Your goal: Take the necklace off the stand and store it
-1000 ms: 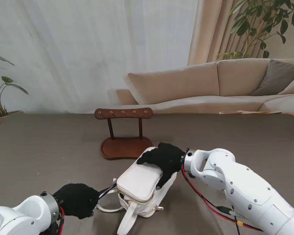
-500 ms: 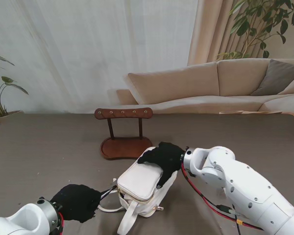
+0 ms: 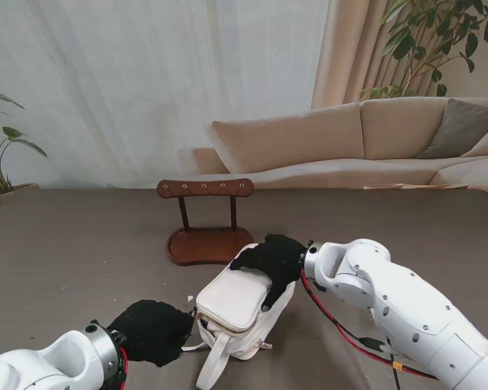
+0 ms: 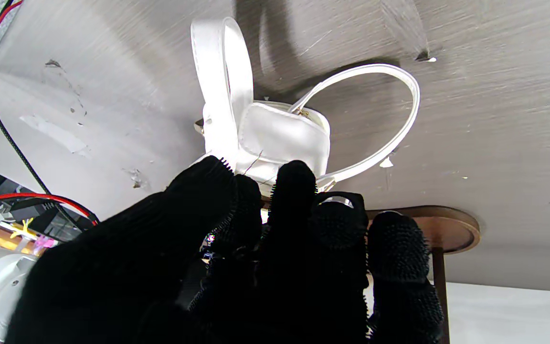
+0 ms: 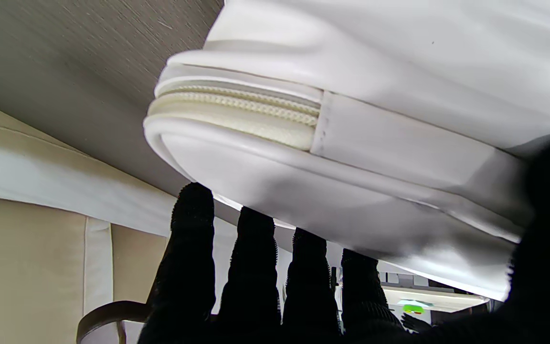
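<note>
The stand camera looks down from above the shoulders toward twelve o'clock across the bench (image 3: pixel 81 244). Each wrist camera looks along its fingers, inverted, very close to the white bag (image 3: pixel 236 302), which all three views share; the right is nearest.

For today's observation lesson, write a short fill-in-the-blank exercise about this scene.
1. The right hand grips a ____ handbag.
2. The wooden stand is ____ from me than the handbag.
3. The left hand is at the handbag's ____ end.

Missing words: white; farther; left
</note>
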{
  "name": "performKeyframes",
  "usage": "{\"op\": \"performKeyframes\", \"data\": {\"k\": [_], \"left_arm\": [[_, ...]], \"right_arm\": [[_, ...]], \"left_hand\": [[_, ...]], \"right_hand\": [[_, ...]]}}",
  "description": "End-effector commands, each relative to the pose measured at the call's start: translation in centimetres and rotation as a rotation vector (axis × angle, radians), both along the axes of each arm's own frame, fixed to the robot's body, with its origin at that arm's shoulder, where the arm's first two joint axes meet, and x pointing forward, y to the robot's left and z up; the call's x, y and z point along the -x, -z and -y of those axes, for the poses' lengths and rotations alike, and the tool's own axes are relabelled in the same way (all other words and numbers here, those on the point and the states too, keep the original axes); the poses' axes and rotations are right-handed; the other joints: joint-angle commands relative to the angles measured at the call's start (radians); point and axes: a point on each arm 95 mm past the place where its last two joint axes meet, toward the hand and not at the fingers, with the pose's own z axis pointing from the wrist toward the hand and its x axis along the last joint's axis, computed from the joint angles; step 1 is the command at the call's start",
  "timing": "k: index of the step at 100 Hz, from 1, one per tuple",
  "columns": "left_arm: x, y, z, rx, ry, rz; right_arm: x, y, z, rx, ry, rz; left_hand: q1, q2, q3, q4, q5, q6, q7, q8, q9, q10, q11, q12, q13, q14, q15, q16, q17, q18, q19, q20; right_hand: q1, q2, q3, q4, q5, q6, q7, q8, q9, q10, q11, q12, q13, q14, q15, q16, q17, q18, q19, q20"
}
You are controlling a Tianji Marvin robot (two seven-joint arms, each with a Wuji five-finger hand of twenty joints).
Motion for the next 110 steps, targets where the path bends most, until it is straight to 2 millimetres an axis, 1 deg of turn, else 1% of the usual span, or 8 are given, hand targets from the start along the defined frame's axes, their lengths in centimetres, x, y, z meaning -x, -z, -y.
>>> {"op": "performKeyframes", "data": {"k": [1, 21, 32, 41, 61, 68, 90, 110], "left_arm": [[0.4, -0.5, 0.4, -0.001, 0.016, -0.009], [0.9, -0.2, 0.5, 0.022, -0.003, -0.011], [1.0, 0.2, 0.7, 0.031, -0.007, -0.028], [1.1, 0.5, 0.9, 0.048, -0.010, -0.046], [0.7, 1.5, 0.9, 0.071, -0.020, -0.067], [0.5, 1.8, 0.9, 0.070, -0.020, -0.073], [-0.1, 2.7, 1.0, 0.080, -0.022, -0.093], [-0.9, 3.7, 1.1, 0.095, -0.022, -0.112]], "right_arm": [[-0.2, 3.2, 3.6, 0.125, 0.081, -0.063], [-0.1, 3.3, 3.6, 0.128, 0.088, -0.079], [0.3, 3.1, 3.4, 0.110, 0.085, -0.094], [0.6, 2.6, 3.2, 0.091, 0.075, -0.101], [1.0, 1.7, 2.4, 0.014, 0.064, -0.102], [1.2, 1.2, 2.2, -0.015, 0.058, -0.098], [1.3, -0.5, 1.3, -0.096, 0.034, -0.065], [1.0, -1.9, 0.9, -0.139, 0.043, -0.048]], "left_hand": [[-0.021, -0.030, 0.027, -0.026, 0.034, -0.025, 0.039, -0.001, 0.022, -0.010, 0.013, 0.016, -0.005, -0.034, 0.036, 0.019, 0.008, -0.016, 0.025, 0.001], [-0.019, -0.030, 0.027, -0.027, 0.035, -0.021, 0.038, -0.002, 0.026, -0.008, 0.012, 0.015, -0.001, -0.029, 0.038, 0.018, 0.014, -0.012, 0.029, 0.000], [-0.017, -0.024, 0.022, -0.027, 0.030, -0.012, 0.038, 0.001, 0.023, -0.005, 0.010, 0.014, -0.002, -0.028, 0.037, 0.017, 0.012, -0.011, 0.030, 0.000], [-0.011, -0.022, 0.018, -0.026, 0.027, -0.005, 0.038, 0.003, 0.021, -0.001, 0.010, 0.014, -0.004, -0.024, 0.036, 0.016, 0.009, -0.009, 0.030, -0.001], [-0.006, -0.020, 0.010, -0.024, 0.028, 0.004, 0.039, 0.005, 0.019, 0.003, 0.010, 0.013, -0.004, -0.019, 0.035, 0.016, 0.006, -0.006, 0.029, -0.001], [-0.006, -0.019, 0.008, -0.023, 0.026, 0.005, 0.039, 0.005, 0.017, 0.003, 0.010, 0.013, -0.005, -0.019, 0.034, 0.016, 0.006, -0.005, 0.029, -0.001], [-0.004, -0.018, 0.005, -0.022, 0.026, 0.008, 0.039, 0.007, 0.018, 0.005, 0.011, 0.012, -0.006, -0.018, 0.034, 0.016, 0.006, -0.006, 0.029, 0.000], [-0.003, -0.017, 0.004, -0.022, 0.025, 0.011, 0.040, 0.008, 0.017, 0.006, 0.011, 0.012, -0.005, -0.017, 0.035, 0.016, 0.005, -0.004, 0.029, 0.000]], "right_hand": [[0.124, 0.179, 0.169, 0.114, 0.150, -0.005, 0.180, 0.083, 0.100, 0.050, 0.110, 0.047, 0.074, 0.046, 0.073, 0.037, -0.189, 0.059, 0.044, -0.008], [0.108, 0.159, 0.165, 0.113, 0.138, 0.002, 0.172, 0.080, 0.090, 0.057, 0.109, 0.047, 0.070, 0.056, 0.072, 0.037, -0.192, 0.063, 0.041, -0.007], [-0.097, 0.002, 0.359, 0.098, 0.105, 0.005, 0.155, 0.061, 0.055, 0.078, 0.105, 0.042, 0.046, 0.108, 0.067, 0.033, -0.206, 0.085, 0.012, 0.002], [-0.227, -0.095, 0.455, 0.080, 0.088, 0.004, 0.139, 0.047, 0.010, 0.101, 0.102, 0.039, 0.020, 0.155, 0.059, 0.032, -0.216, 0.108, -0.012, 0.009], [-0.364, -0.088, 0.461, 0.049, 0.066, 0.016, 0.115, 0.031, -0.048, 0.125, 0.094, 0.034, -0.029, 0.188, 0.028, 0.028, -0.232, 0.134, -0.057, 0.016], [-0.407, -0.101, 0.476, 0.023, 0.059, 0.023, 0.102, 0.020, -0.065, 0.132, 0.092, 0.031, -0.049, 0.195, 0.014, 0.026, -0.234, 0.140, -0.084, 0.026], [-0.467, -0.071, 0.463, -0.085, 0.050, 0.030, 0.092, 0.004, -0.090, 0.137, 0.095, 0.027, -0.083, 0.194, -0.006, 0.020, -0.232, 0.148, -0.141, 0.063], [-0.513, -0.040, 0.460, -0.115, 0.067, 0.021, 0.093, 0.002, -0.077, 0.140, 0.097, 0.027, -0.083, 0.185, -0.004, 0.020, -0.224, 0.148, -0.150, 0.075]]}}
